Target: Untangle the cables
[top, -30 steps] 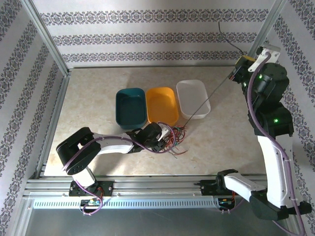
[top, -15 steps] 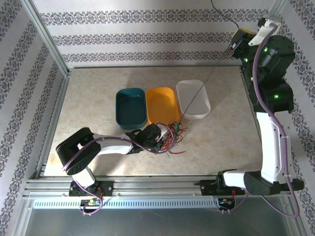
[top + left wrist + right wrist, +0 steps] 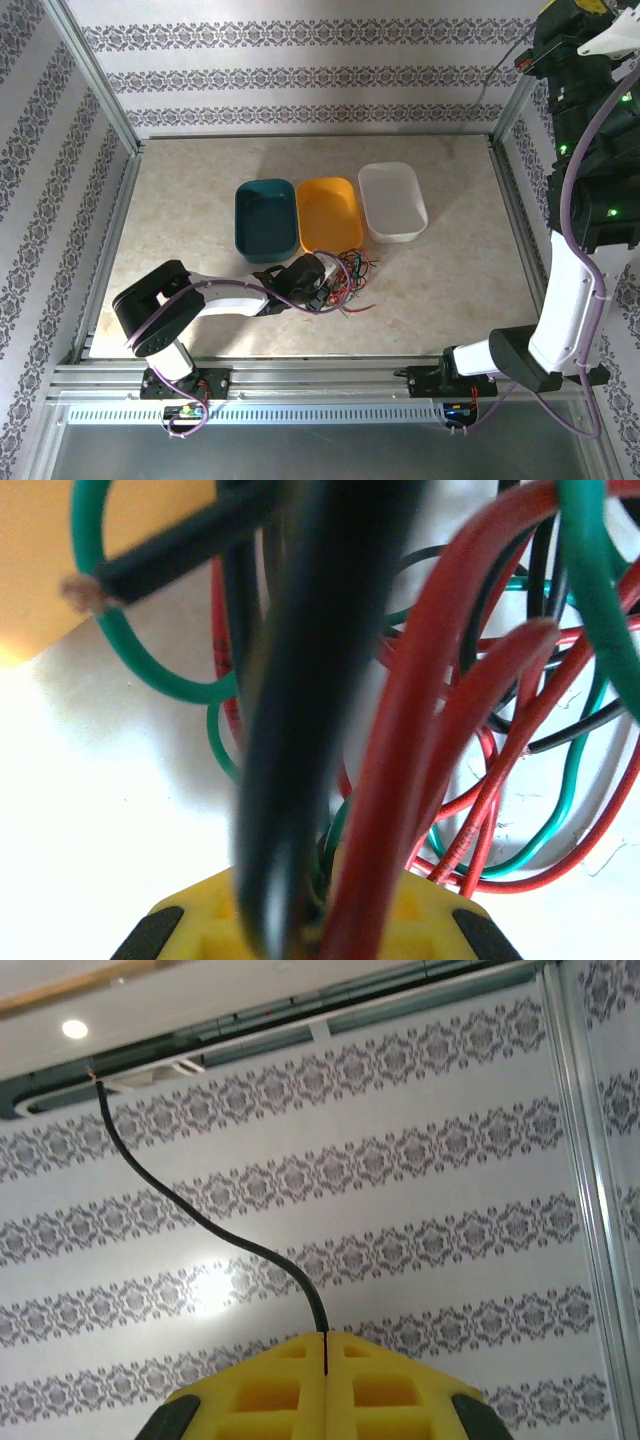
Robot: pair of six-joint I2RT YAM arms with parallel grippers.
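Left hand (image 3: 318, 925) is clamped on the cables (image 3: 352, 272), black and red strands running through its pads. The heap sits on the tabletop (image 3: 200, 190) just in front of the orange bin (image 3: 330, 212). Right hand (image 3: 326, 1380) is pressed together on one black cable (image 3: 320, 1322) and raised high at the far right corner. Its stripped end hangs in the air, so I read that one as clear of the heap.

My plan:
- Keep the left clamp low as an anchor. It pins several strands at once, so I must not lift it or the whole knot follows.
- Bring the right arm down slowly, tail trailing, and release over a bin. I can't tell which bin is meant for black.

Room:
- The right arm is close to the frame post and back wall, so I go inward first, then down.
- The white bin (image 3: 392, 195) is nearest, with open tabletop to its right.
- The heap is touching or nearly touching the orange rim, so I pull away from the bins.
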